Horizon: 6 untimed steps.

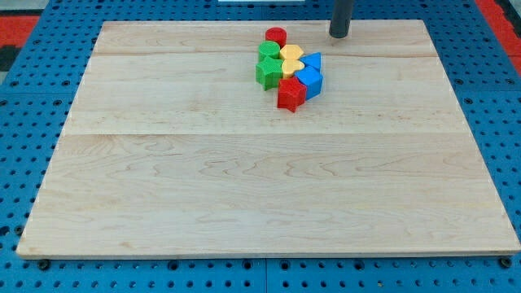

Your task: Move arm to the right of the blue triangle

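Observation:
The blue triangle [313, 62] sits at the right edge of a tight cluster of blocks near the view's top centre. My tip [339, 35] is above and to the right of it, apart from it, near the board's top edge. Just below the triangle lies a blue block [310, 80]. The cluster also holds a red cylinder [276, 37] at its top, a green block [269, 51], a green star [268, 72], a yellow hexagon [291, 54], a yellow heart [293, 67] and a red star [291, 94] at its bottom.
The wooden board [269, 179] lies on a blue pegboard table [32, 106]. The board's top edge runs just above my tip. Red matting [16, 24] shows at the view's top corners.

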Each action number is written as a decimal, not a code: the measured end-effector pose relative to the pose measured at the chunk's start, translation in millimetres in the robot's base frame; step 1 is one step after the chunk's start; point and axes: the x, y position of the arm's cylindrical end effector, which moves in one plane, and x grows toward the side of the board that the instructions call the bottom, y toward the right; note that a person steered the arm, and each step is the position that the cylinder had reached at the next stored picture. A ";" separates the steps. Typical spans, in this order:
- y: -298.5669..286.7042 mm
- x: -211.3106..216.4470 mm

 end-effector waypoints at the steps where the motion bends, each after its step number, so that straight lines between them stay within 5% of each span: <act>1: -10.1 5.0; 2: -3.2 7.6; 4: -4.3 94.5; 5: -7.6 90.0; 6: 19.3 17.8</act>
